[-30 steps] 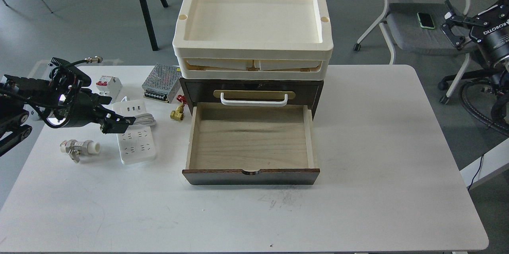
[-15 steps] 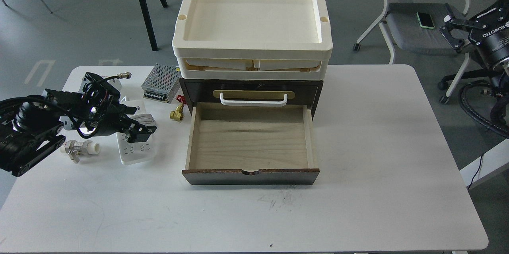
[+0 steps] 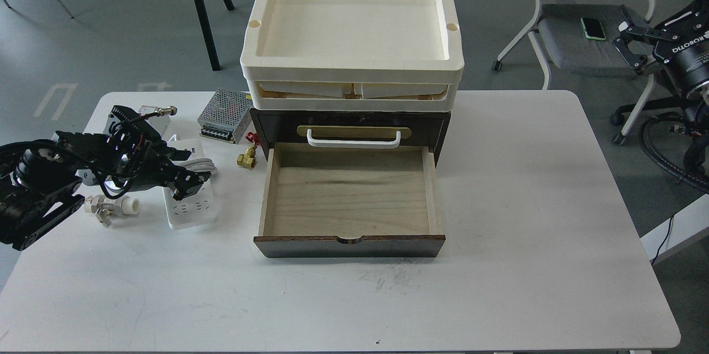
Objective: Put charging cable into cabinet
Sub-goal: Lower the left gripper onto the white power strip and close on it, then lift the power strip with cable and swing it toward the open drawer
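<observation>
Though flat, charging cable [image 3: 191,207] under left pincer [image 3: 185,183] (overlapping).

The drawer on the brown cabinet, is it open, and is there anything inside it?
Open and empty. The drawer is pulled out from the cabinet toward the camera, and only its bare pale wood floor shows inside.

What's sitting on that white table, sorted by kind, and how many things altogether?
Power strips: 1, charging cable
Drawer chests: 1, cabinet
Cream trays stacked on it: 2
Metal power-supply boxes: 1
Valves: 2, white plastic, brass
White boxes with a red switch: 1, partly hidden behind the left hand
Total: 8.
</observation>
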Available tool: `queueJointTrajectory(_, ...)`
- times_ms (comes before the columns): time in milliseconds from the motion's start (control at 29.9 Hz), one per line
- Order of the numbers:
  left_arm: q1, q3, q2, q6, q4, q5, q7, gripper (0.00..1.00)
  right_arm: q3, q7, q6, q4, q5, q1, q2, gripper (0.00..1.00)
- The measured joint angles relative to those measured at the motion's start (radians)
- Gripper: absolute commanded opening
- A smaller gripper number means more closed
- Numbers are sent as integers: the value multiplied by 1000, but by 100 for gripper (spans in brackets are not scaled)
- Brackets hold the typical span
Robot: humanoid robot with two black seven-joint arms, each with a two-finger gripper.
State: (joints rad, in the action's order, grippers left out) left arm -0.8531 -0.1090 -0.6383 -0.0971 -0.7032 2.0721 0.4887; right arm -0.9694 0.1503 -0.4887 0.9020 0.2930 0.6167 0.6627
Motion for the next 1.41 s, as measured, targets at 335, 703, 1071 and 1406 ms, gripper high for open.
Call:
queueJointTrajectory(335,16,1,18,1,39,0,0,50,-2,0,0,0,0,-2,0,100)
queueJointTrajectory(703,30,1,42,1,80,0,0,0,-2,0,0,-2,0,-3,0,100)
queueJointTrajectory(1071,15,0,68,68,137,-2,0,0,-5,1,0,-2,0,-6,1,100)
queueJointTrajectory(1406,-87,-9,-74,51,114,-41,0,0,-7,2,0,-2,0,-7,9,100)
